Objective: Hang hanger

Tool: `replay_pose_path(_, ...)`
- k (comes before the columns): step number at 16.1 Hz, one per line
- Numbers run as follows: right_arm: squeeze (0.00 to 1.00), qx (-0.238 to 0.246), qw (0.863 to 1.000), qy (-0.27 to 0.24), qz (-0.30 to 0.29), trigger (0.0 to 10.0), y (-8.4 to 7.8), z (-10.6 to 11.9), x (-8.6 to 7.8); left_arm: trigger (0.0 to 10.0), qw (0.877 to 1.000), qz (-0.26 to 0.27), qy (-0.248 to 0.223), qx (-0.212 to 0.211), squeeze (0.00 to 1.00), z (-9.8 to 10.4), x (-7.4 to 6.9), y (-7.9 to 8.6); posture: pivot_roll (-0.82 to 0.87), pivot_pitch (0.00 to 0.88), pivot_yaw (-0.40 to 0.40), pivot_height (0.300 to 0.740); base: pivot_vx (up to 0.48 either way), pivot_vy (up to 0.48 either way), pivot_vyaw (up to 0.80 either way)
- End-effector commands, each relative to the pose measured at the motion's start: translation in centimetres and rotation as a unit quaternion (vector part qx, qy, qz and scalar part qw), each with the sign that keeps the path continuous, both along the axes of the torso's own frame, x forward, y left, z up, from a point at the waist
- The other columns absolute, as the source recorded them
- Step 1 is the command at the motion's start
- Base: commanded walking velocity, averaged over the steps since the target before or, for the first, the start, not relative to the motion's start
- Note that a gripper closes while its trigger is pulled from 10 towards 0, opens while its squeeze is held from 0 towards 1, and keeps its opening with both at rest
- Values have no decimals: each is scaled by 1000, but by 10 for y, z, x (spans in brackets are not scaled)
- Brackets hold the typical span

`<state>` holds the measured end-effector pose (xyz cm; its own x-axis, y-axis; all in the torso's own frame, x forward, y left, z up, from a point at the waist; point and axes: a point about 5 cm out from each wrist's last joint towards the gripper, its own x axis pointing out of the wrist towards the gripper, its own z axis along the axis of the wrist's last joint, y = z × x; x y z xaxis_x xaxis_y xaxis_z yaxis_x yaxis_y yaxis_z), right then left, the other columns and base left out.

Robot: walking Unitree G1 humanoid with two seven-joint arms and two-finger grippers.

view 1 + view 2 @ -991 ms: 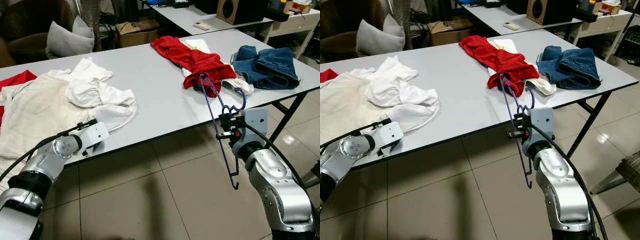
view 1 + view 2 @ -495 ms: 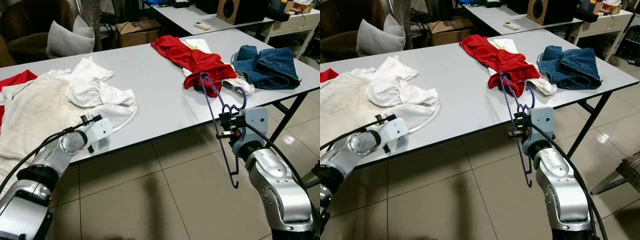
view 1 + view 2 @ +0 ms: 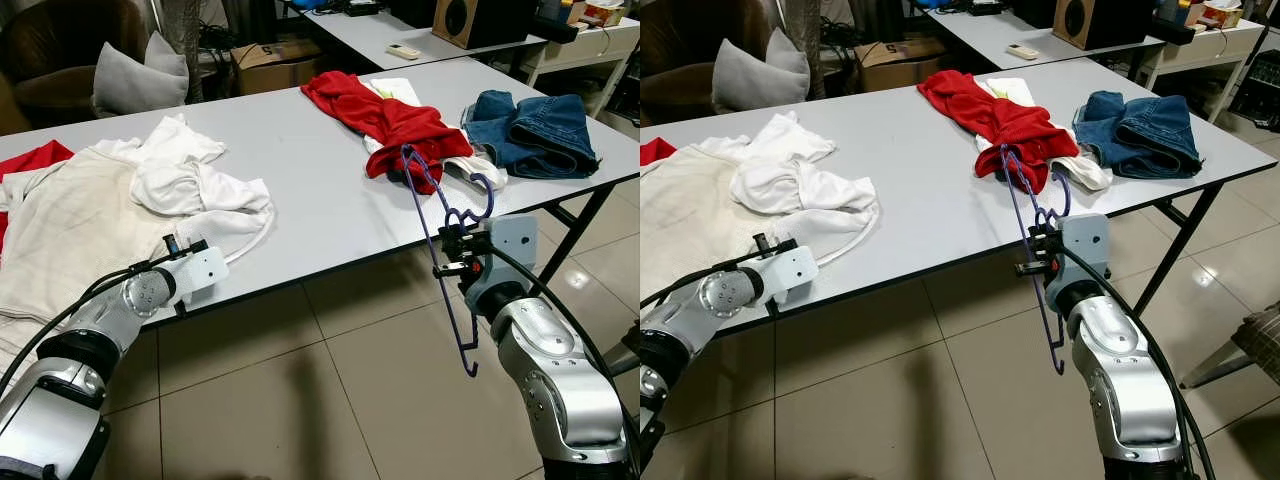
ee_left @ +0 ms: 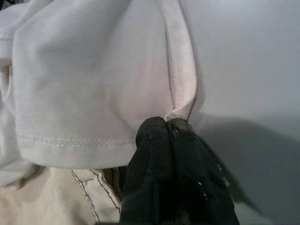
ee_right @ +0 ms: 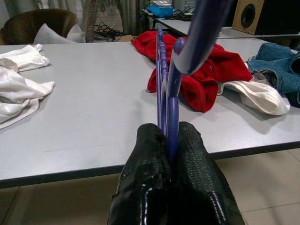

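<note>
Folded jeans (image 3: 535, 133) on the grey table's (image 3: 310, 190) right end, a grey cushion (image 3: 138, 82) behind.

A lived-in home room: armchair (image 3: 60, 50) with cushion (image 3: 135, 80), speaker (image 3: 470, 20), tiled floor (image 3: 300, 400)

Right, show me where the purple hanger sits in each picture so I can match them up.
Left eye view: purple hanger, right of centre, clamped in the right gripper at the table edge.
Right eye view: hanger, centre, running from the red garment down below the table edge.
Left wrist view: no hanger; the left gripper is at white cloth.
Right wrist view: hanger, centre, between the fingers.
Shared landmark: red garment.
</note>
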<state>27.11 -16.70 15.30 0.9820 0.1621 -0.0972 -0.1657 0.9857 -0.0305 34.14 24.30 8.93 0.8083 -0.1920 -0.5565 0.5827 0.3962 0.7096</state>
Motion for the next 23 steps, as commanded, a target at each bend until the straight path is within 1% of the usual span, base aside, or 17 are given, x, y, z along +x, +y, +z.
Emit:
replay_pose_path(1,0,1,1000,-4,-4,10000,-1,1,1,0,993,29,-3,-112,0,9,5,-6,9,0,52,740,0,0,0)
replay_pose_path(2,0,1,1000,-3,-2,10000,-1,0,2,0,989,35,-6,-143,0,12,7,-9,22,0,45,740,0,0,0)
replay_pose_path(3,0,0,1000,-3,2,10000,0,0,2,0,976,36,-14,-214,0,21,12,-18,25,0,48,740,0,0,0)
replay_pose_path(4,0,0,1000,-4,2,10000,0,0,3,0,961,39,-25,-273,0,30,17,-26,18,0,58,740,0,0,0)
replay_pose_path(5,0,2,1000,-7,-6,10000,-1,1,2,0,933,50,-47,-352,0,47,25,-34,7,0,71,740,0,0,0)
replay_pose_path(7,0,3,1000,-9,-12,10000,-2,1,1,0,918,44,-64,-389,0,61,31,-38,-10,0,93,740,0,0,0)
replay_pose_path(10,0,2,1000,-15,-6,10000,-8,3,-4,0,868,7,-105,-485,0,114,44,-52,-6,0,105,740,0,0,0)
replay_pose_path(11,0,4,999,-17,44,10000,-2,4,-7,0,863,-12,-112,-492,0,131,47,-58,-5,0,98,740,0,0,0)
replay_pose_path(12,0,7,993,-20,116,10000,8,8,-14,0,866,-28,-128,-483,0,149,50,-60,-22,0,114,740,0,0,0)
replay_pose_path(14,0,-3,980,-22,197,10000,13,13,-28,0,859,-32,-158,-486,0,174,54,-61,-28,0,120,740,0,0,0)
replay_pose_path(15,0,-5,973,-16,229,10000,12,14,-35,0,849,-37,-180,-495,0,192,56,-62,-24,0,119,740,0,0,0)
replay_pose_path(16,0,-5,965,-7,264,10000,10,15,-42,0,834,-51,-210,-507,0,220,56,-66,-23,0,118,740,0,0,0)
replay_pose_path(19,0,-7,956,-9,292,10000,11,19,-43,0,810,-93,-237,-529,0,254,50,-74,-17,0,119,740,0,0,0)
replay_pose_path(20,0,-17,966,-7,258,10000,5,17,-36,0,831,-115,-227,-494,0,249,48,-80,-17,0,119,740,0,0,0)
replay_pose_path(21,0,-34,983,0,180,10000,-8,11,-25,0,878,-117,-196,-422,0,220,48,-81,-16,0,121,740,0,0,0)
replay_pose_path(22,0,-41,988,3,148,10000,-14,9,-22,0,894,-112,-181,-394,0,206,47,-81,-16,0,121,740,0,0,0)
replay_pose_path(23,0,-41,993,14,111,10000,-24,6,-21,4627,915,-100,-154,-358,0,181,45,-79,-17,0,120,740,0,0,0)
